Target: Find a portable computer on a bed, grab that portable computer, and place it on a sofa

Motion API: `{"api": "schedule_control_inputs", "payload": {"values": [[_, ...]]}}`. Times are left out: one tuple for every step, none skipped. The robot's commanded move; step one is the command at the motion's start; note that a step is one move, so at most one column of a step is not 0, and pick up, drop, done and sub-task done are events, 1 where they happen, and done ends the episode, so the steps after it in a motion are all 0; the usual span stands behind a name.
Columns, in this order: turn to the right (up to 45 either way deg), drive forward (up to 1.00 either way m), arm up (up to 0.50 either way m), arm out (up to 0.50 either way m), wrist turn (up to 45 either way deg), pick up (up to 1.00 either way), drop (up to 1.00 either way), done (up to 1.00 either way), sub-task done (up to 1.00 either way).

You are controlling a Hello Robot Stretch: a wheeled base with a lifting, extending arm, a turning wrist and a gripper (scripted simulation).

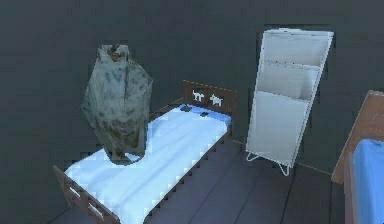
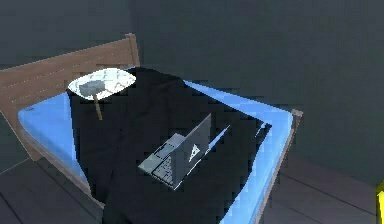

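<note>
Honestly, how the end effector stands cannot be told from these views. The portable computer lies on the bed in the arm side view. It rests on a black blanket that covers the bed's middle, in the half toward the foot and nearer the bed's near long edge than its far one.

I judge it stiff, fairly light, and fragile at the hinge, with smooth shells that could slip. The soft bedding beneath will likely give under pressure. The best hold is probably the base's free edge or a front corner, not the raised lid.

It is a slim grey laptop. Its lid is up and leaning back, a dark panel with a pale mark, and the lighter keyboard deck lies flat on the blanket.

At the headboard end sits a white pillow. In the forward view a second bed carries a mottled draped cloth, and a white rack stands by the wall.
</note>
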Motion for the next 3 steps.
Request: {"api": "schedule_control_inputs", "payload": {"values": [[0.0,0.0,0.5,0.0,0.0,0.0,0.0,0.0,0.0],[0.0,0.0,0.14,0.0,0.0,0.0,0.0,0.0,0.0],[0.0,0.0,0.0,0.32,0.0,0.0,0.0,0.0,0.0]]}}
